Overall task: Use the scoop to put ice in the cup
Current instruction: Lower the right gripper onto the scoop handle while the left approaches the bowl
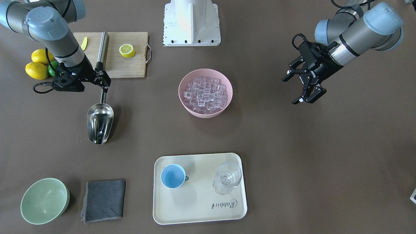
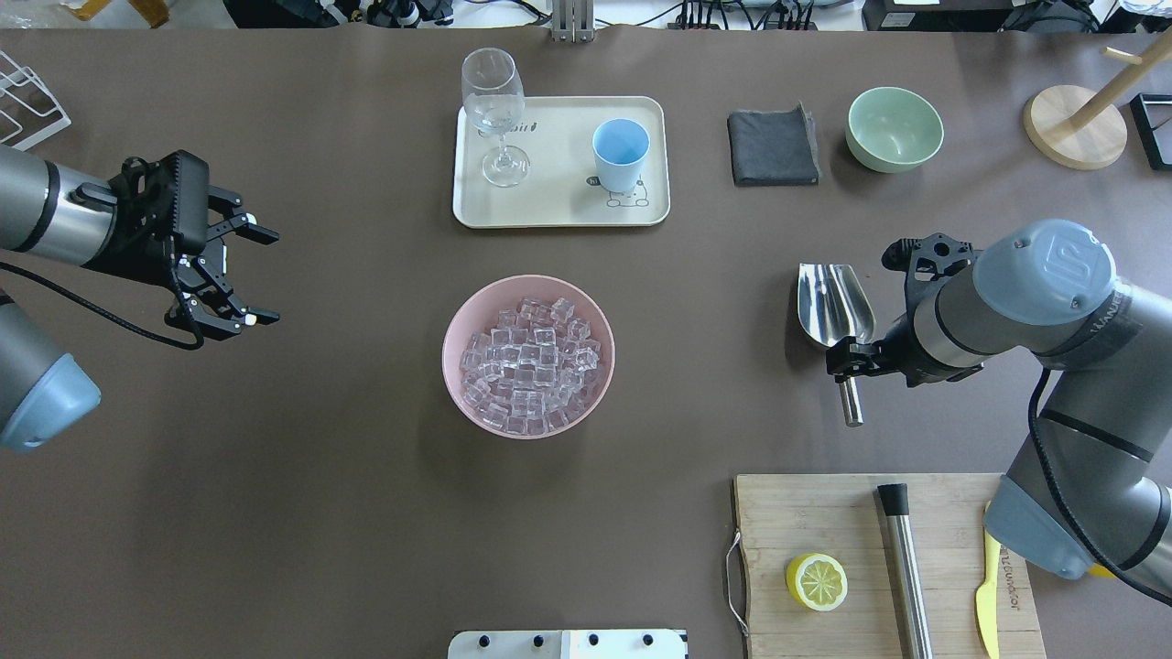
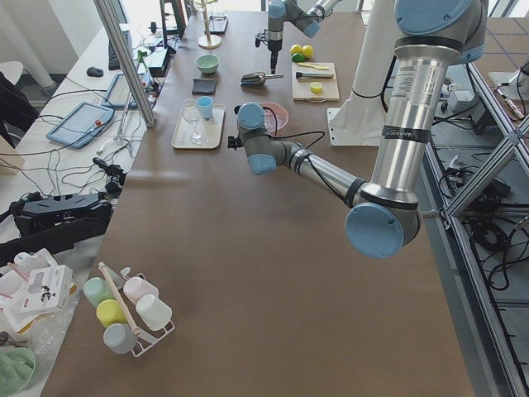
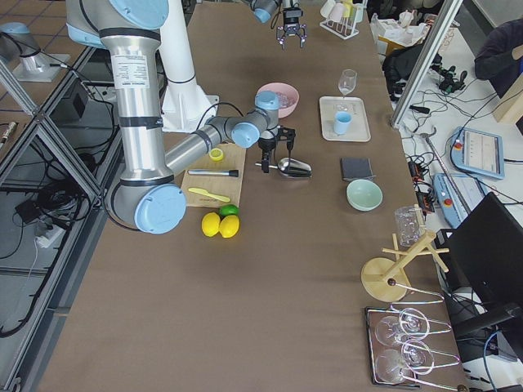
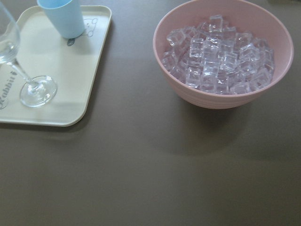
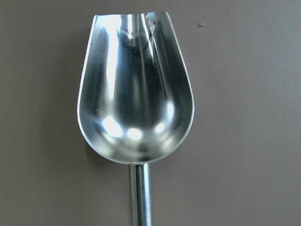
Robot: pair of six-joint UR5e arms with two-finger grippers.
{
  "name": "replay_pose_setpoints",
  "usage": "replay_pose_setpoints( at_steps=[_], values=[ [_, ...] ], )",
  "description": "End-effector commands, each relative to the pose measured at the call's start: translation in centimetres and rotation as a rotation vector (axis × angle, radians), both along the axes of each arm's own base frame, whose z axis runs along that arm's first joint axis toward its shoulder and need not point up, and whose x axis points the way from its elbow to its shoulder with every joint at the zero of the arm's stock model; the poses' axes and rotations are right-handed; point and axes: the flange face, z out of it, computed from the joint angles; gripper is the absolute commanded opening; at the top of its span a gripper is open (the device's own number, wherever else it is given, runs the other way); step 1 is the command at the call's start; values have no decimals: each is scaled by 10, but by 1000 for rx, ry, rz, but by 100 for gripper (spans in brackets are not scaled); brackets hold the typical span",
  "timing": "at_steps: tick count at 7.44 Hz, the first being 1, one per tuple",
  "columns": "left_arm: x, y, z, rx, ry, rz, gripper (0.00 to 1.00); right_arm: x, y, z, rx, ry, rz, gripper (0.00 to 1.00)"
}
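We saw scoop (image 2: 831,297) lying on desk (image 2: 320,503), hollow up, on robot's right of pink bowl (image 2: 453,352) holding ice (image 2: 528,363). Right hand (image 2: 850,355) sat over its handle; grip we could not tell. Left hand (image 2: 261,275) hung wide open, empty. Blue cup (image 2: 621,151) stood upright on tray (image 2: 549,210).

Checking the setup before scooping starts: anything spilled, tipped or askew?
Nothing stands out. The ice sits inside the pink bowl, the cup and glass stand upright on the tray, and the scoop is empty.
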Motion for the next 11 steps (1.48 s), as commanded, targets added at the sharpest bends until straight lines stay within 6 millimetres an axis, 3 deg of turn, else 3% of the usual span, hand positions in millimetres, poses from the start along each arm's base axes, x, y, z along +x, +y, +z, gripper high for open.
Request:
replay_pose_setpoints(
  at_steps=[1,3,6,9,11],
  values=[
    [73,9,-15,179,70,81,98,-14,5,9,27,17,-5,90],
    [107,14,-8,246,144,132,98,-24,12,11,23,20,-32,90],
    [114,12,20,217,143,189,98,-32,16,17,30,6,-42,85],
    [131,-6,28,215,163,169,98,-33,16,17,39,2,-53,69],
    [150,-4,18,189,191,154,98,-34,16,16,41,2,-55,68]
  ],
)
